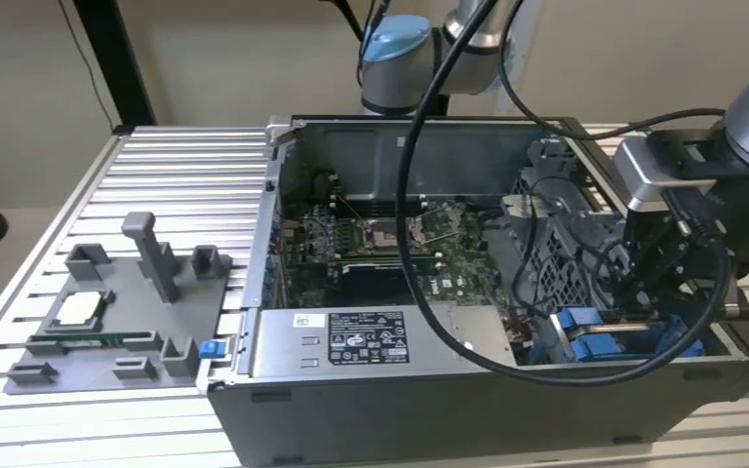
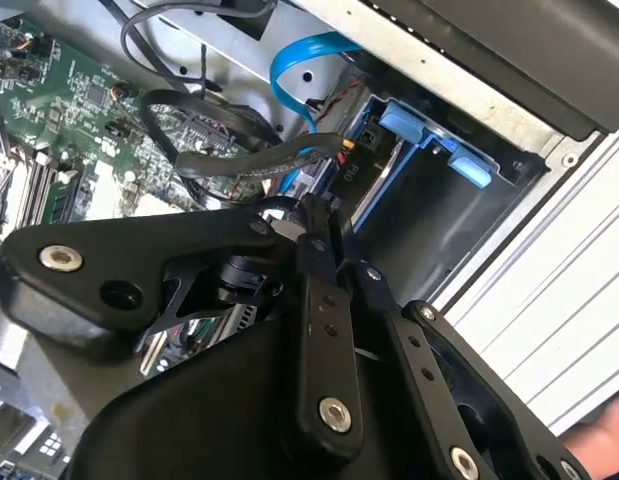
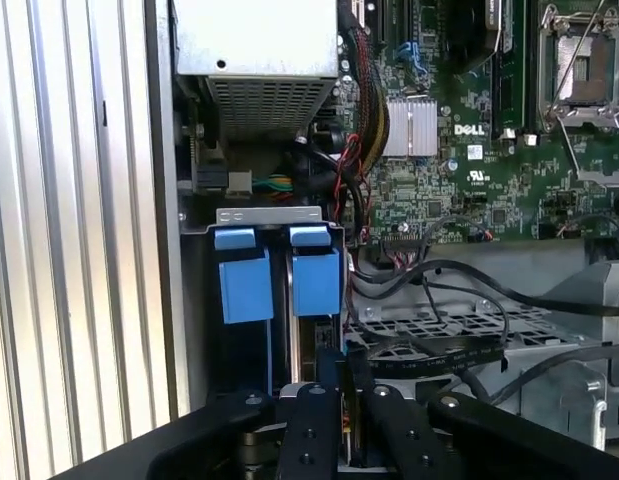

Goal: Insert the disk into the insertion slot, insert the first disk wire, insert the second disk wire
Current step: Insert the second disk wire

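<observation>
Hovering over the drive bay corner of the open computer case (image 1: 388, 409), my gripper (image 3: 346, 385) has its fingers drawn in close together, with a thin dark piece between the tips; I judge that to be a wire connector pinched there, but I cannot say for sure what it is. In the exterior view the gripper sits low at that view's right, above the blue parts of the bay.

In the first wrist view the insertion slot (image 3: 199, 300) shows two blue tabs (image 3: 279, 280) side by side under a grey metal lip, and a pale edge runs down behind the tab nearer my fingers. I take that for the disk (image 3: 301, 345), seated in its bay on edge, though little of it shows. In the second wrist view the blue carrier ends (image 2: 429, 140) stand just beyond my fingertips, with a bright blue flat cable (image 2: 294, 70) looping above and black wires (image 2: 239, 160) crossing in front.

As to handling, I judge the disk stiff, fairly heavy for its size, and unkind to knocks, best taken by its blue frame or flat sides, never by the connector end. The wires are soft and springy, so the hard plug is the place to hold, squarely, since a tilted plug would likely jam or bend its contacts
</observation>
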Available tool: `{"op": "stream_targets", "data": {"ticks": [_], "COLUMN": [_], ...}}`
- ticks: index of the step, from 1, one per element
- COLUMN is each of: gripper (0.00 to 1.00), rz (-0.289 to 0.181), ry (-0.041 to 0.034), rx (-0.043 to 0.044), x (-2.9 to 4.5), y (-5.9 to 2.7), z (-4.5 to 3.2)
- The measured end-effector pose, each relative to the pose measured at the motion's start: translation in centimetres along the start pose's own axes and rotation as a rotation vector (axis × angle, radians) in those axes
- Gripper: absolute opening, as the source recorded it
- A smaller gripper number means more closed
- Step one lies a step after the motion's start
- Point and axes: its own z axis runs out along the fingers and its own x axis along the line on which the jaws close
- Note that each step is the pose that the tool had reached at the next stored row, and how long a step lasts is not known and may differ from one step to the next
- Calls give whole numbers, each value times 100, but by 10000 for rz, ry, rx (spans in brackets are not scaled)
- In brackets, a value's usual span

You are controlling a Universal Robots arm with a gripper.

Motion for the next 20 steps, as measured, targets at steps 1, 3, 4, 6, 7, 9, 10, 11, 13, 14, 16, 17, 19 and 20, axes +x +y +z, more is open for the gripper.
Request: {"op": "stream_targets", "data": {"ticks": [1, 3, 4, 6, 7, 9, 10, 11, 13, 14, 16, 17, 19, 20], "gripper": [0, 0, 0, 0, 0, 0, 0, 0, 0, 0, 0, 0, 0, 0], "rz": [0, 0, 1, 5, 13, 37, 51, 61, 69, 70, 73, 74, 85, 95], "ry": [-1, 0, 1, 2, 1, 1, 1, 2, 3, 3, 1, -1, 0, 2], "rx": [0, 0, 0, 1, 2, 6, 8, 9, 11, 11, 11, 12, 16, 18], "x": [0, 0, 1, 2, 4, 8, 10, 11, 14, 15, 16, 17, 20, 22], "y": [-7, -19, -20, -20, -21, -22, -22, -23, -28, -31, -33, -33, -34, -34], "z": [2, 3, 5, 11, 18, 24, 26, 27, 27, 26, 27, 32, 46, 55]}}
